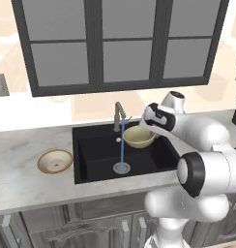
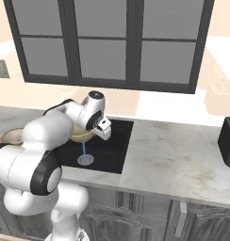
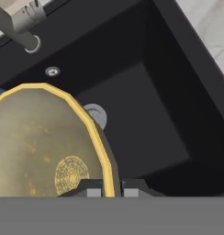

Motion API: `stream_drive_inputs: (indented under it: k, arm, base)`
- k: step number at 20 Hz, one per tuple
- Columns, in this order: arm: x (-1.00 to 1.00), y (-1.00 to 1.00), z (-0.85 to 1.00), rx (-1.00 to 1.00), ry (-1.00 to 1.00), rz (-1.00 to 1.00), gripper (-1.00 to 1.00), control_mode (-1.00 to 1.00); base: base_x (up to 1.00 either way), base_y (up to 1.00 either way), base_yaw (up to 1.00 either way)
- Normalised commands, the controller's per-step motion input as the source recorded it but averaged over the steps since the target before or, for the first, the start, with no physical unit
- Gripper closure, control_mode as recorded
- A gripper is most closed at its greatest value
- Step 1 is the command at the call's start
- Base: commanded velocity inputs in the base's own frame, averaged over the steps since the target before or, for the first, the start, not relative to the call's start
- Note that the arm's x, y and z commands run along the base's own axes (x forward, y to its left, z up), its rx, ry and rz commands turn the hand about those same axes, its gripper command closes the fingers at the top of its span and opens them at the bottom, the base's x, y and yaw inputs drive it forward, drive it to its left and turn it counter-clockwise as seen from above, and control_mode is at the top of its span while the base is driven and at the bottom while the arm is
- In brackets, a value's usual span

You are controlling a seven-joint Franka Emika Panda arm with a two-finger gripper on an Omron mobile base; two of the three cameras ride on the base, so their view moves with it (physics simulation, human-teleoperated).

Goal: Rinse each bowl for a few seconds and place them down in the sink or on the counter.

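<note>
Jaws [image 3: 109, 189] clamped on yellow rim of olive bowl [image 1: 139, 137], aloft over sink [image 1: 98, 160] beside water stream [image 1: 122, 145].

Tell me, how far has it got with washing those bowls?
About halfway, at a guess. The tap is running, and the gripper is shut on the rim of the olive bowl, held over the sink just beside the water stream. The tan bowl sits on the counter left of the sink; whether it is rinsed, I cannot tell. Left: putting down the olive bowl.
</note>
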Motion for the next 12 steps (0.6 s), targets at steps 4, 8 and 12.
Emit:
stream_drive_inputs:
  k: [4,8,12]
  arm:
    - [0.17,0.07,-0.13,0.0,0.0,0.06,1.0,-1.0]
    - [0.06,0.03,-0.14,0.02,-0.06,0.05,1.0,-1.0]
    - [0.02,0.0,-0.17,0.05,-0.13,0.04,1.0,-1.0]
  base:
    - [0.0,0.0,0.0]
    - [0.0,0.0,0.0]
    - [0.0,0.0,0.0]
